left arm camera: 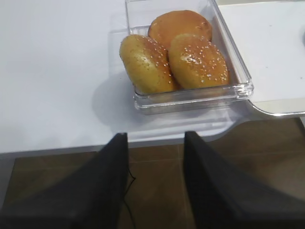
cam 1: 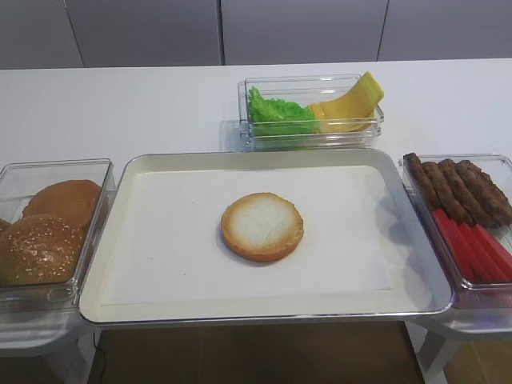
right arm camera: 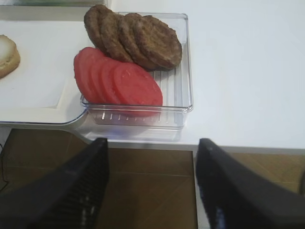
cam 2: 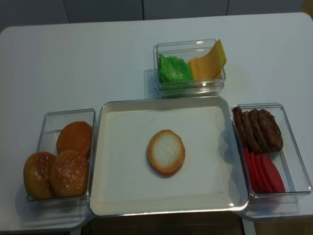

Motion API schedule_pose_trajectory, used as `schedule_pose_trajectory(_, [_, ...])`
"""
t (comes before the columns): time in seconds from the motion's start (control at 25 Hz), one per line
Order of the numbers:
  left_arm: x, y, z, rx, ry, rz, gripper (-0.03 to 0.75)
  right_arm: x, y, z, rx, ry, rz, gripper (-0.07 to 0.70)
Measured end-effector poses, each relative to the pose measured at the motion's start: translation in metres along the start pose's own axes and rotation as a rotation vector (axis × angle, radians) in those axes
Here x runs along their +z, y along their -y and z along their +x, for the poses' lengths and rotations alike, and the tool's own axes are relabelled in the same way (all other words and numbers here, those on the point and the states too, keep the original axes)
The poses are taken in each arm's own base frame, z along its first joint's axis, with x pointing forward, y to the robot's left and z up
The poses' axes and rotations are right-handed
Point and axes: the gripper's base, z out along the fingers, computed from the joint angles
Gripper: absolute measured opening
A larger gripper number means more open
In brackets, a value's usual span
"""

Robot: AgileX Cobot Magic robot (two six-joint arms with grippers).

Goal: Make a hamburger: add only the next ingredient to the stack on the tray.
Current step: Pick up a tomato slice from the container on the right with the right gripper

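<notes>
Exterior high: the bun bottom [cam 1: 262, 226] lies at the tray's [cam 1: 160, 304] centre; tomato slices [cam 1: 472, 248] sit in a clear bin [cam 1: 500, 164] at 3 o'clock.

Right wrist: the right gripper [right arm camera: 150, 191] hangs partly open and empty, off the desk [right arm camera: 248, 71] edge, at 6 o'clock from the slices.

Left wrist: the left gripper [left arm camera: 155, 191] is open, empty, below the bun tops [left arm camera: 198, 62].

So the bun bottom [cam 1: 262, 226] is sitting flat, cut side up, pretty much dead centre on the big silver tray [cam 1: 120, 240] with the white paper liner, nothing on top of it. Pale face, golden toasted rim. The tomato slices [right arm camera: 119, 81] are red, thin and round, fanned out overlapping and leaning in the near half of the clear bin just right of the tray.
</notes>
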Motion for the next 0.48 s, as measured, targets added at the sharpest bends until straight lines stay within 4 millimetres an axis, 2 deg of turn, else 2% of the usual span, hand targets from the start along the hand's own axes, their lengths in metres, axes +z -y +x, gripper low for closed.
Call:
schedule_pose_trajectory(0.28, [0.000, 0.000, 0.000, 0.000, 0.000, 0.000, 0.290, 0.000, -0.003, -0.001, 0.013, 0.006, -0.028, 0.439])
schedule_pose_trajectory(0.48, [0.000, 0.000, 0.000, 0.000, 0.000, 0.000, 0.290, -0.012, -0.010, -0.016, 0.045, 0.088, -0.105, 0.439])
